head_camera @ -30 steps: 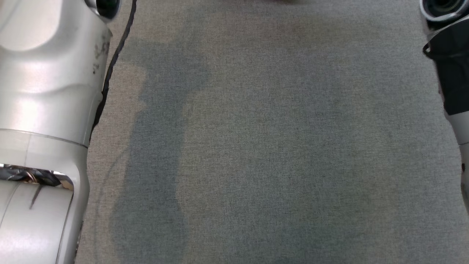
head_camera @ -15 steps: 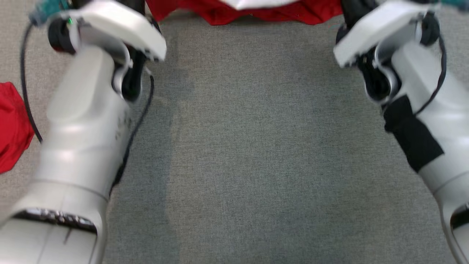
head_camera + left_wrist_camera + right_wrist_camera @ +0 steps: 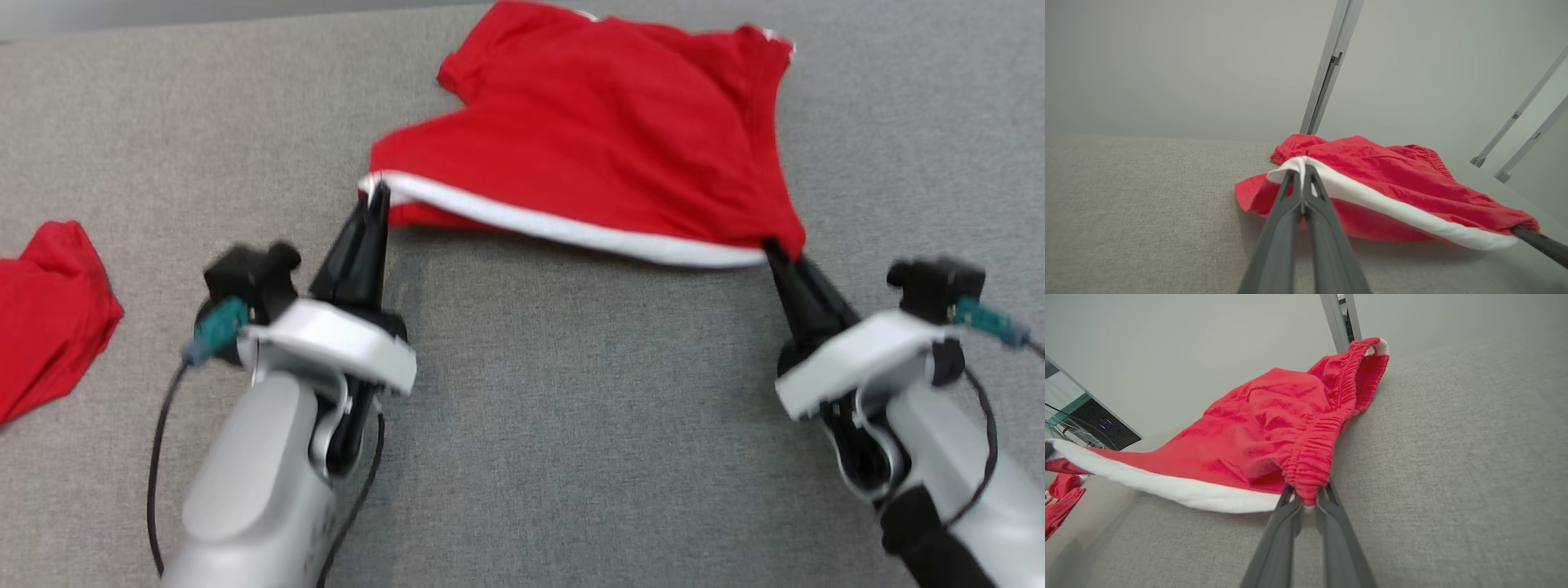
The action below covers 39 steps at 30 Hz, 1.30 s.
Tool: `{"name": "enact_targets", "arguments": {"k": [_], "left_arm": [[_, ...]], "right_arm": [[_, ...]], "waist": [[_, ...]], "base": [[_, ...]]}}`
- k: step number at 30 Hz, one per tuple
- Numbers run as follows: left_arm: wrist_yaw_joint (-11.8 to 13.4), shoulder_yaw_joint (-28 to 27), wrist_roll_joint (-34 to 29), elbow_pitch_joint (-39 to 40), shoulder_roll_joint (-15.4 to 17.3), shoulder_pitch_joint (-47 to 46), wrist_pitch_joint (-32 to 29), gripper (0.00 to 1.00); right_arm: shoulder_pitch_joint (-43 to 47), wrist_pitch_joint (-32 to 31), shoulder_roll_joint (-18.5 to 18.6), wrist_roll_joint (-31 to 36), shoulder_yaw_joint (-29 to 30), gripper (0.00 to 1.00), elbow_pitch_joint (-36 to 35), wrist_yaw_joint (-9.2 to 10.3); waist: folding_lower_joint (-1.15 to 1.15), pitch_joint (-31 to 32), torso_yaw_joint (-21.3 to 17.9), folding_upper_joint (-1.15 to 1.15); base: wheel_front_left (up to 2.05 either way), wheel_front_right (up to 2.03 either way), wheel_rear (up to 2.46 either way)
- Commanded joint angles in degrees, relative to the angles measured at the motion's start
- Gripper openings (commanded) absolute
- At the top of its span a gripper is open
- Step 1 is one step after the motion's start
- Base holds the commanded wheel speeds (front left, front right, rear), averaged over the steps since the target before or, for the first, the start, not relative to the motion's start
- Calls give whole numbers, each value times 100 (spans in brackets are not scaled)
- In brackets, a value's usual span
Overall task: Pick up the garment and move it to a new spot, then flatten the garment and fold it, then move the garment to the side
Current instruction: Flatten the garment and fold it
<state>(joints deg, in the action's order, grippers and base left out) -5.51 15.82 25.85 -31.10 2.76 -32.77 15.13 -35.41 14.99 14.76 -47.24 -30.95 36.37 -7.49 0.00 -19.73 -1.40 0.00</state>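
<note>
Far left, 9 o'clock on the grey surface (image 3: 571,425): a loose red cloth (image 3: 49,318), crumpled, well apart from everything else.

Left gripper (image 3: 377,196): the arm comes in from 7 o'clock with the fingers pointing toward 12. The fingers are pressed together, pinching the garment (image 3: 604,139) at its near-left corner, right where the white band (image 3: 571,233) ends.

Garment: red shorts at 12 o'clock on the surface. The far part lies on the fabric. The near edge is lifted and stretched between the two grippers, with a shadow on the grey beneath it. The white band follows that near edge, running from the left gripper across toward 4 o'clock.

Right gripper (image 3: 771,249): the arm enters from 5 o'clock. The fingers are nearly closed, nipping the gathered elastic waistband (image 3: 1310,457) at the garment's 4 o'clock corner, with bunched cloth in the narrow gap between them. The waistband runs away from the grip toward 1 o'clock.

Beyond the far edge: a pale wall and a metal post (image 3: 1327,69) rising upright.
</note>
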Motion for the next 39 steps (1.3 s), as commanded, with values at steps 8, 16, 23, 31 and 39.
{"name": "enact_targets", "arguments": {"k": [8, 16, 23, 31, 39], "left_arm": [[-55, -249, -438, 1275, 30, 1897, 1, 0], [243, -321, -459, 2149, 31, 3146, 2, 0], [521, -311, -424, 2741, 31, 3974, 5, 0], [378, -206, -546, 2796, 105, 3624, -36, 0], [129, -98, -637, 2568, 302, 2248, -377, 0]], "right_arm": [[1919, 25, -89, 686, 755, 0, -778, -2], [3185, -7, -225, 1266, 1270, 0, -1330, -1], [4303, -462, -578, 1907, 1908, 0, -2160, 0], [4578, -1135, -887, 2346, 2332, 0, -3154, -1], [3857, -1610, -993, 2199, 2518, 0, -3570, -1]], "waist": [[0, 574, -72, 0], [0, 969, -15, 0], [0, 1216, -9, 0], [0, 1010, -92, 0], [0, 481, -241, 0]], "base": [[0, 0, 0], [0, 0, 0], [0, 0, 0], [0, 0, 0], [0, 0, 0]]}}
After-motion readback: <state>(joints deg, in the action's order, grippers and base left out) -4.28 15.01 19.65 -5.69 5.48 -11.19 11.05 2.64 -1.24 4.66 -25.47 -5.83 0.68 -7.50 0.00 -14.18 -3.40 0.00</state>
